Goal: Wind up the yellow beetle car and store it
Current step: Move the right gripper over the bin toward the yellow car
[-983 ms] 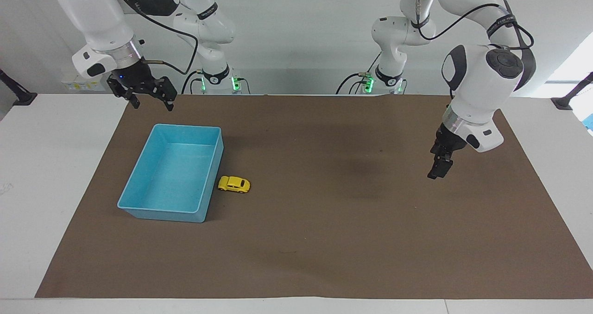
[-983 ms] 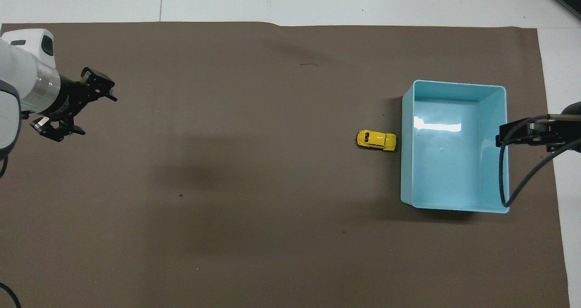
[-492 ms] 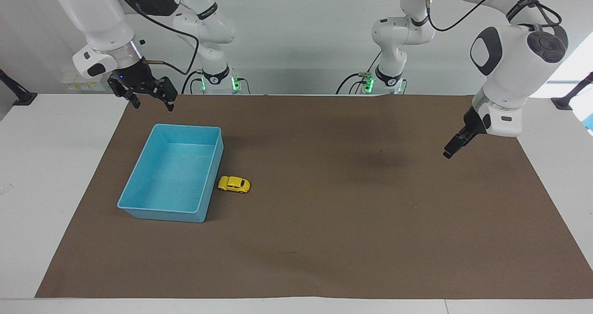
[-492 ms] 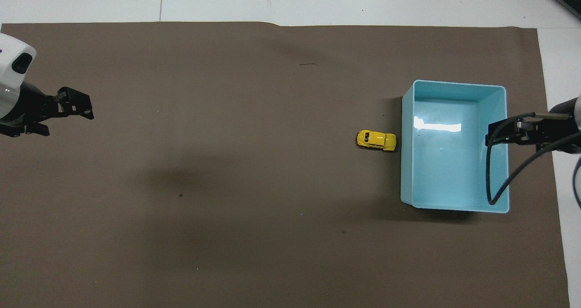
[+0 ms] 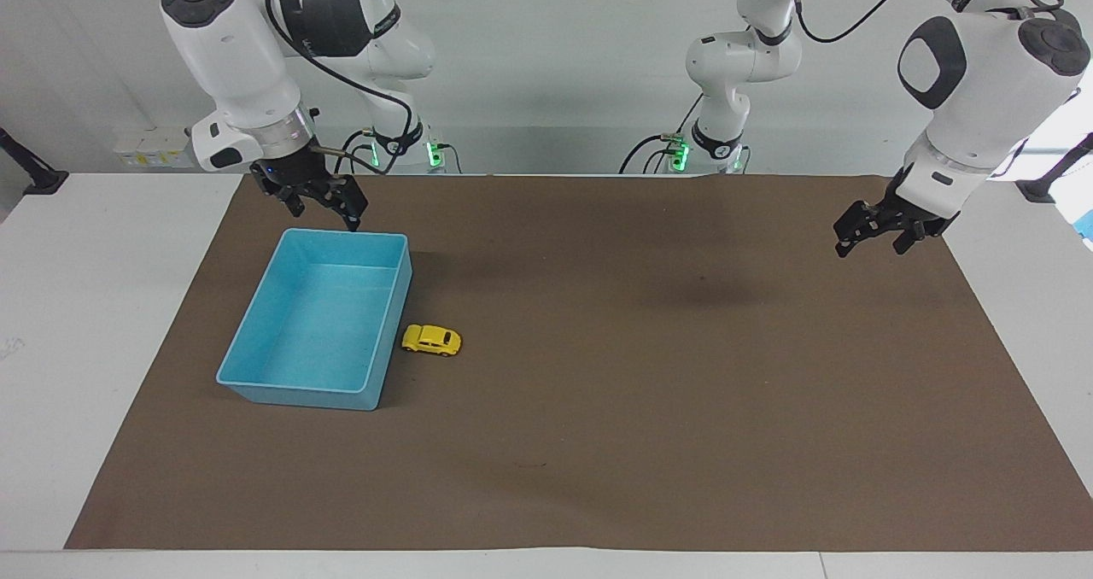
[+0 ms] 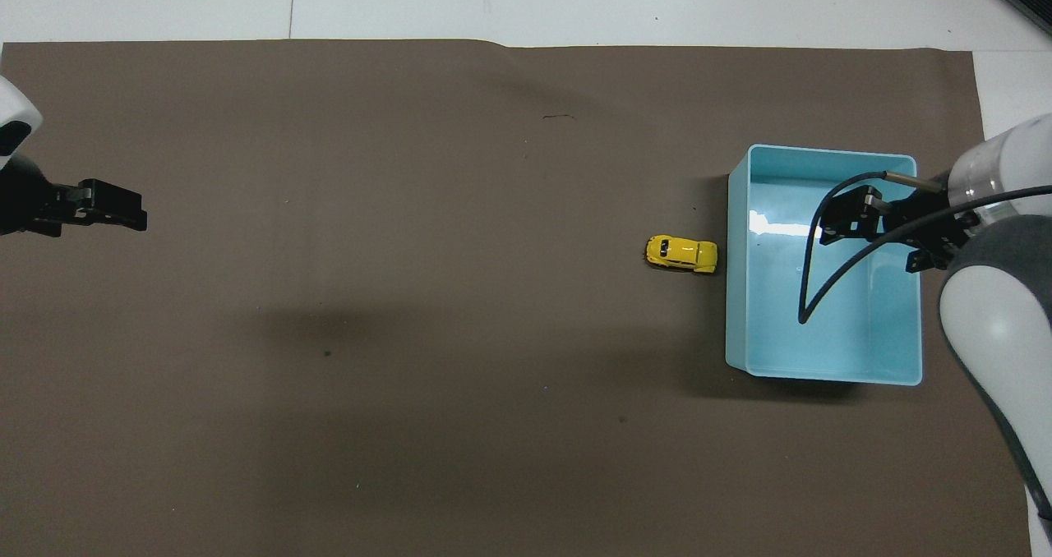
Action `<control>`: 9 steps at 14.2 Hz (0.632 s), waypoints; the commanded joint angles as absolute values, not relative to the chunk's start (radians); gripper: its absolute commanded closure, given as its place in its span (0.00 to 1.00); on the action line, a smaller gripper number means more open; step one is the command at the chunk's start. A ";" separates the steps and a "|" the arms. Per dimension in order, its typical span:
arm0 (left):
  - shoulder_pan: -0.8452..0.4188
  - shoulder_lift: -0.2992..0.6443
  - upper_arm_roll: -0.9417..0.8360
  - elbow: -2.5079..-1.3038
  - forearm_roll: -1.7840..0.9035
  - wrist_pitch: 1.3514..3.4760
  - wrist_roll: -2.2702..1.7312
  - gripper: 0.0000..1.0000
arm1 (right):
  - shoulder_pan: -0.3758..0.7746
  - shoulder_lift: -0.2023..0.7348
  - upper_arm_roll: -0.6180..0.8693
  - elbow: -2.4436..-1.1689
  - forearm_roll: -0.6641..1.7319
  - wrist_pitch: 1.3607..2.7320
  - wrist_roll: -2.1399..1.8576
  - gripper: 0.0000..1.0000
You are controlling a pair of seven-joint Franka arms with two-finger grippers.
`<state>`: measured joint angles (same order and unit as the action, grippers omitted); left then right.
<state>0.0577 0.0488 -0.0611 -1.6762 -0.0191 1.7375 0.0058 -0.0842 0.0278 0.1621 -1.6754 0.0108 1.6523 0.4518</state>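
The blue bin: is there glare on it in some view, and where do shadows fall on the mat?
Overhead view: a bright white glare patch lies on the floor of the blue bin, partly under the right gripper. Facing view: no glare there; a soft shadow on the brown mat below the raised left gripper.

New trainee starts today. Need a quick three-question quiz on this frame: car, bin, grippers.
1. True or false: the yellow beetle car lies inside the blue bin.
2. Which gripper is up over the bin: A) left gripper, B) right gripper?
3. Fill in: neither gripper holds anything; both are ____.

Key:
1. False. The car sits on the brown mat beside the bin, toward the left arm's end of the table.
2. B. The left gripper hangs over the mat at the left arm's end of the table.
3. open
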 commanded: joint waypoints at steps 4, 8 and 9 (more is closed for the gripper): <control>0.041 -0.035 -0.066 -1.680 -0.011 1.684 0.017 0.00 | -0.002 0.070 0.167 -1.678 0.012 1.695 0.846 0.00; 0.040 -0.098 -0.067 -1.680 -0.014 1.677 0.014 0.00 | 0.054 0.089 0.167 -1.692 -0.011 1.756 1.110 0.00; 0.040 -0.100 -0.069 -1.680 -0.015 1.664 0.012 0.00 | 0.067 0.097 0.167 -1.692 -0.012 1.769 1.177 0.00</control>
